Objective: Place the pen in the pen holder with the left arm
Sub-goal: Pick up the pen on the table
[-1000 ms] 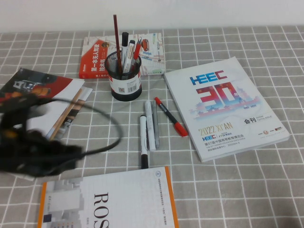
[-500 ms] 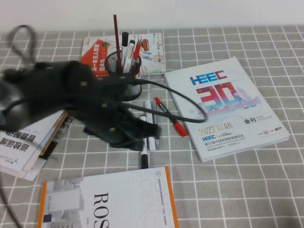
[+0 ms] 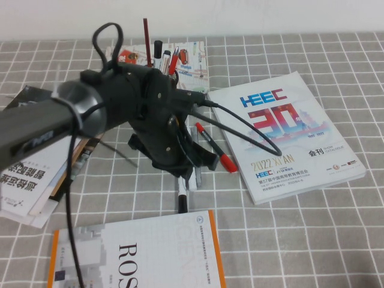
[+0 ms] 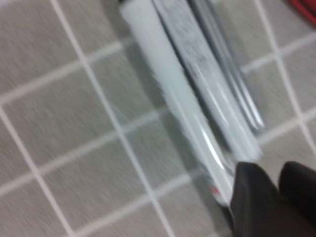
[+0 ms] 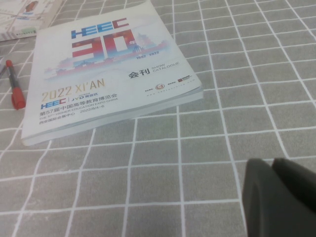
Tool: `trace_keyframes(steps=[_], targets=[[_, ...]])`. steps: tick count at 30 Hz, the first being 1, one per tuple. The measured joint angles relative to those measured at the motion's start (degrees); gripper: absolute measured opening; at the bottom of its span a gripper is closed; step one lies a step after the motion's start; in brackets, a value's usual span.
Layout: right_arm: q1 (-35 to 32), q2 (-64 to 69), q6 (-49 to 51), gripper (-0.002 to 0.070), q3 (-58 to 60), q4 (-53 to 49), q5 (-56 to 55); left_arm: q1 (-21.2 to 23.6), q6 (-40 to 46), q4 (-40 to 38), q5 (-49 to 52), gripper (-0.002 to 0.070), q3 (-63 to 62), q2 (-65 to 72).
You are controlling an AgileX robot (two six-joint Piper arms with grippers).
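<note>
- While the left arm (image 3: 90, 114) reaches from the left edge across the middle of the desk (image 3: 312, 240), the left tool (image 3: 180, 157) sits low over the pens lying between the pen holder and the ROS book (image 3: 138, 255).
- From the high view, the tool's body covers most of the pen (image 3: 182, 193); only its lower white barrel and black end show below the tool, lying on the grey checked cloth.
- In the left wrist view, the pen (image 4: 168, 94) lies flat beside the white-and-grey marker (image 4: 207, 84), and dark fingertips (image 4: 252, 202) sit at one corner near the pen's barrel.
- Whether the left tool's fingers are apart or together cannot be told; nothing is clearly clamped.
- Behind the arm, the pen holder (image 3: 165, 69) is mostly hidden, with several pens and a dark red stick rising from it.
- A red pen (image 3: 215, 147) lies just to the right of the tool, near the HEEC catalogue (image 3: 285, 135).
- Stacked booklets (image 3: 36, 174) lie at the left under the arm, and another book (image 3: 192, 60) lies behind the holder.
- Out of the high view, the right tool (image 5: 281, 197) hovers over bare cloth near the catalogue's corner; its fingers look close together with nothing between them.
</note>
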Motion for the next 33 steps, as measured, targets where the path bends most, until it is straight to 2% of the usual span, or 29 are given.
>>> trace_keyframes(steps=[5,8,28,31,33], targets=[[0.0,0.0,0.0,-0.0013,0.0,0.0,0.0,2.1,-1.4,1.1,0.4,0.0235,-3.2,3.6],[0.0,0.0,0.0,-0.0013,0.0,0.0,0.0,3.0,-3.8,1.8,0.6,0.0271,-4.3,5.6],[0.0,0.0,0.0,-0.0013,0.0,0.0,0.0,3.1,-5.6,1.9,4.1,0.0283,-9.7,11.7],[0.0,0.0,0.0,-0.0013,0.0,0.0,0.0,3.1,-4.9,2.0,4.5,0.026,-9.9,11.8],[0.0,0.0,0.0,-0.0013,0.0,0.0,0.0,3.1,-4.3,2.4,4.7,0.0211,-9.9,11.8]])
